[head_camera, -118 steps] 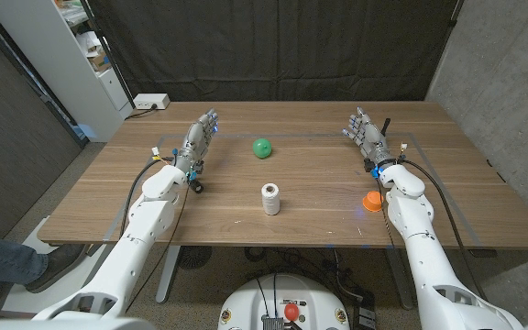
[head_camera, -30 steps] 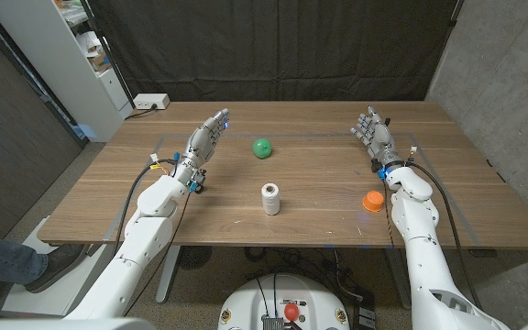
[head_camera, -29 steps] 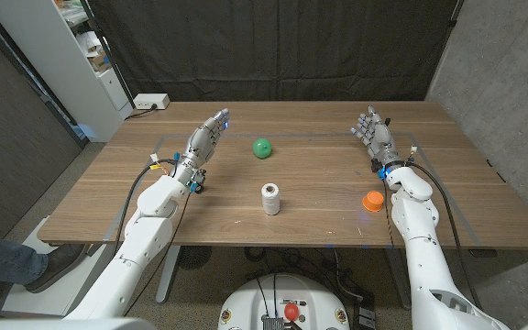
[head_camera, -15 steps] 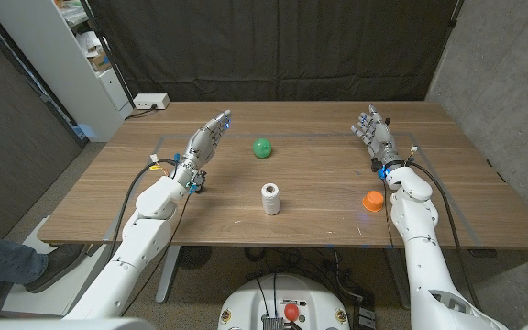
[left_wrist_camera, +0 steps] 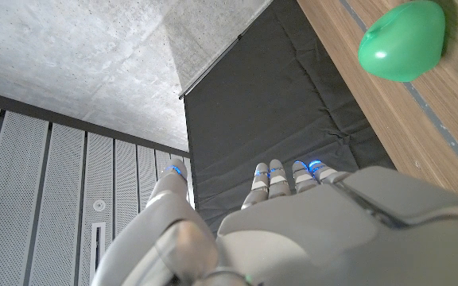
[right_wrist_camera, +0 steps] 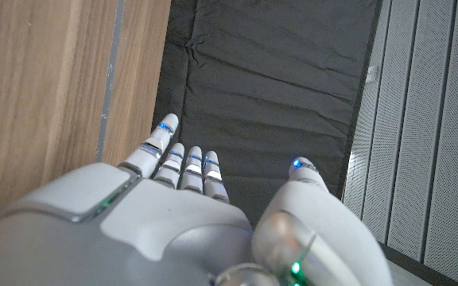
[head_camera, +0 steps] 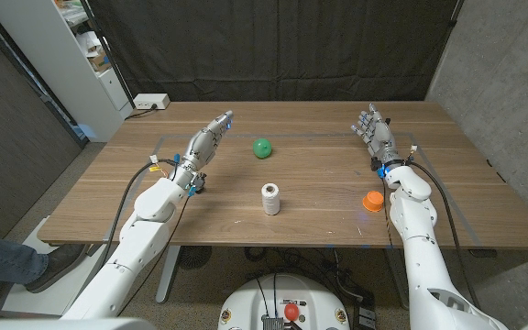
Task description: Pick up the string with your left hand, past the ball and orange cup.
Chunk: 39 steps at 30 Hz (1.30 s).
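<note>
Nothing picked up yet: left hand (head_camera: 205, 139) hovers empty w/ fingers extended, near green ball (head_camera: 262, 148). String spool (head_camera: 270, 198) stands mid-surface, untouched, orange cup (head_camera: 371, 201) well apart. Right hand (head_camera: 373, 131) released too. Reach & grasp left

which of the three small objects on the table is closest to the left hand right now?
The green ball, just off the left hand fingertips. The white string spool sits nearer the table's front edge, and the orange cup is over by the right arm.
</note>
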{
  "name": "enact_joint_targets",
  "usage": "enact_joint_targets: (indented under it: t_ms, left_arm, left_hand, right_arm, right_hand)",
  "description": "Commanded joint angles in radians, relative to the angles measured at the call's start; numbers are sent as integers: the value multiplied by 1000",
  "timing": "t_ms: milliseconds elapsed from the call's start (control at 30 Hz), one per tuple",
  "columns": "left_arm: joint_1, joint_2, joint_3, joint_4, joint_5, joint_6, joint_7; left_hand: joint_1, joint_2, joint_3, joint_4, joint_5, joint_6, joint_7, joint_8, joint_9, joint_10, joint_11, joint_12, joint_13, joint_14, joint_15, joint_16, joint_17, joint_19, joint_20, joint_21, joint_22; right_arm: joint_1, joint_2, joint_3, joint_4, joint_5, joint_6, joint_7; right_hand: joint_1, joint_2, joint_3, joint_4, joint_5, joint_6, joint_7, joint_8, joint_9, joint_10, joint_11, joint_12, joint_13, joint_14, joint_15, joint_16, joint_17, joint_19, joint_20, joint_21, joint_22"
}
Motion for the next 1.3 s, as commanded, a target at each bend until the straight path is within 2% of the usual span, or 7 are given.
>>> enact_joint_targets:
  t_ms: [33,667,1300]
  left_arm:
    - [14,18,8,-7,5,-20,10]
    - [19,42,22,-4,20,-57,18]
    - [68,87,37,-53,69,-87,63]
  left_hand:
    - [15,-2,7,1,0,3,-2,7,4,4,4,6,3,5,0,5,6,-2,7,3,4]
    - [20,-7,4,-1,-1,-3,-3,4,4,-2,3,3,3,3,7,3,6,-10,12,0,5]
    - [35,-12,4,-6,0,-10,-3,3,5,-9,3,1,3,-4,14,0,6,-21,19,-2,5]
  right_arm:
    - [16,-5,-6,8,-11,0,-4]
    - [39,-5,-14,25,-24,11,-13]
    - [33,3,-15,43,-25,35,-13]
  right_hand:
    - [5,2,0,-1,4,10,1,0,6,5,3,1,6,6,6,-1,-1,8,3,-6,3]
    - [7,3,-2,-3,5,10,1,0,6,5,1,1,6,5,5,-1,-3,11,3,-15,3]
    - [8,4,-3,-5,7,10,1,0,6,6,2,0,6,5,6,-1,-5,14,4,-22,3]
